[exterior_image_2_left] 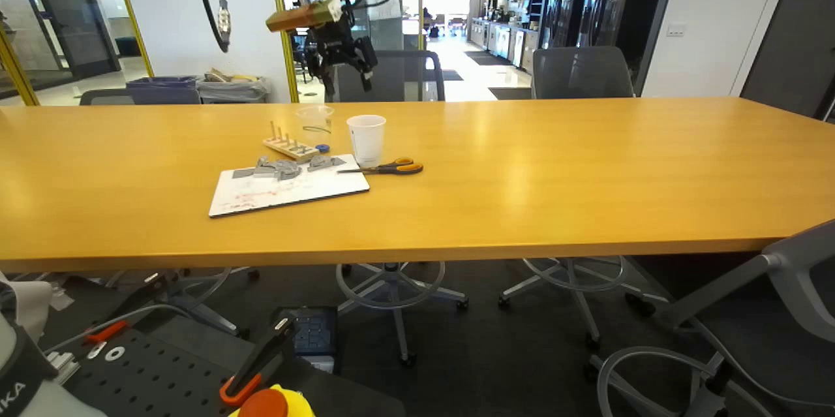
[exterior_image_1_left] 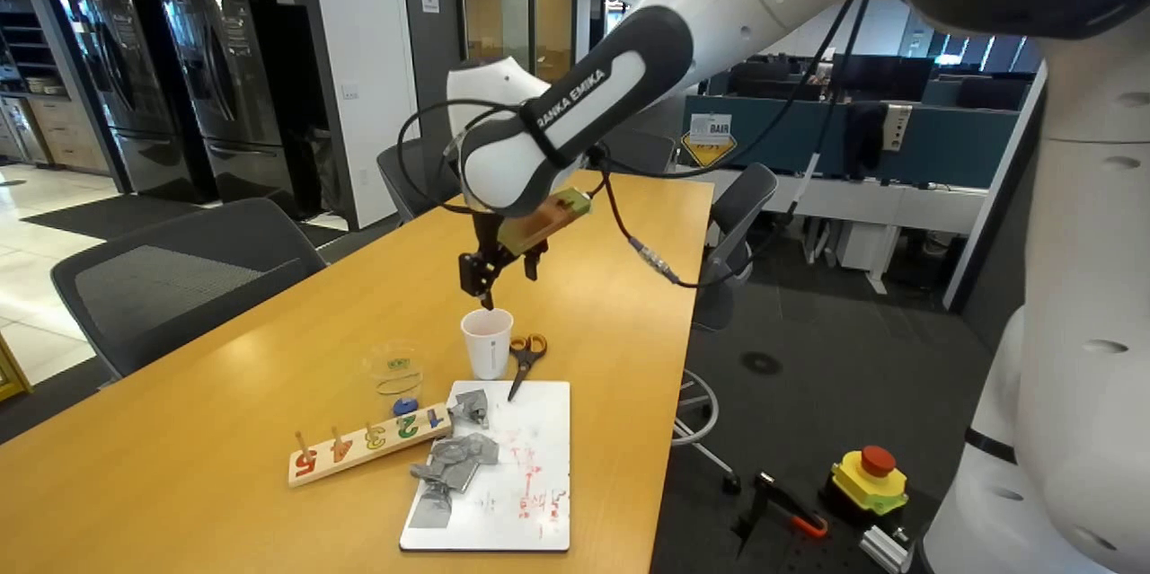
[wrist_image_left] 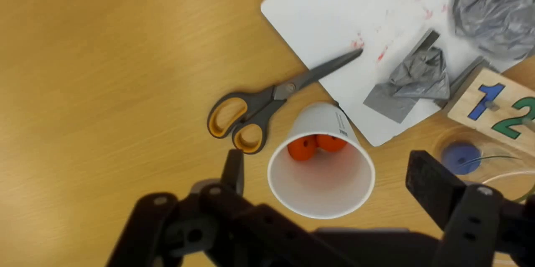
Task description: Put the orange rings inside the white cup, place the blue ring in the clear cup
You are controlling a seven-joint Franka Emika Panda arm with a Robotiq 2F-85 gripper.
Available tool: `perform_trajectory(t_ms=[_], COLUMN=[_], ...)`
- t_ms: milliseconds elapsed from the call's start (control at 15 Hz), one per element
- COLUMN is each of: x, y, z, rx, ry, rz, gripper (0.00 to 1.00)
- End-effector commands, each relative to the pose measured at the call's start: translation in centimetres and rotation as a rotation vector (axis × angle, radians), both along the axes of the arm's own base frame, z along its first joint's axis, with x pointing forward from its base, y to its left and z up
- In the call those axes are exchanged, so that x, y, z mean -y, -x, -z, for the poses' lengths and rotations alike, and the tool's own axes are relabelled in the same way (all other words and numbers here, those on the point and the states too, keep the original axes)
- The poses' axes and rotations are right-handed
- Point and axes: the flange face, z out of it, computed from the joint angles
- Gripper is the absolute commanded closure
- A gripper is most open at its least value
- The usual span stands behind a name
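the gripper (wrist_image_left: 328,166) is hovering above the white cup (exterior_image_1_left: 488,349), its fingers (wrist_image_left: 432,187) standing wide apart and holding nothing. two orange rings (wrist_image_left: 302,148) are lying inside that cup; its lip is hiding part of them, so i cannot tell whether more are sitting behind it. the blue ring (wrist_image_left: 461,157) is showing through the wall of the clear cup (exterior_image_2_left: 315,121), seemingly resting inside at the base, so i am judging the sorting as done or nearly so. from here the trouble would be coming from a careless descent. with the fingers standing this far apart, one is hanging on the clear cup's side, and dropping slightly off centre could be tipping that light-looking cup and sending the blue ring rolling out. the white cup is looking thin, like paper; a firm squeeze would be crumpling it, and a knock near the rim would be toppling it and spilling the orange rings. the scissors (wrist_image_left: 288,88) are lying just beside it, blades reaching onto the whiteboard (exterior_image_1_left: 503,534), so a finger catching their handles could be shoving them into the cup. the numbered peg board (exterior_image_1_left: 359,448) is standing just beside the clear cup, and a push that way could be jamming the two together.
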Motion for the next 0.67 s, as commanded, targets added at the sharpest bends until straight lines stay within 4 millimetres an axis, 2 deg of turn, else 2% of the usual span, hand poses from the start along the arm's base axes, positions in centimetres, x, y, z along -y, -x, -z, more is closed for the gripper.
perform_trajectory(t_ms=[0,133,333,600], x=[0.8,1.2,2.0,2.2], y=[5.8,9.2,14.8,21.6], z=[-6.3,-8.4,-10.0,-9.6], rx=[-0.042,-0.042,-0.054,-0.048], ry=[0.016,0.029,0.03,-0.032], rz=[-0.008,0.009,0.009,-0.043], gripper=[0.0,0.0,0.0,0.0])
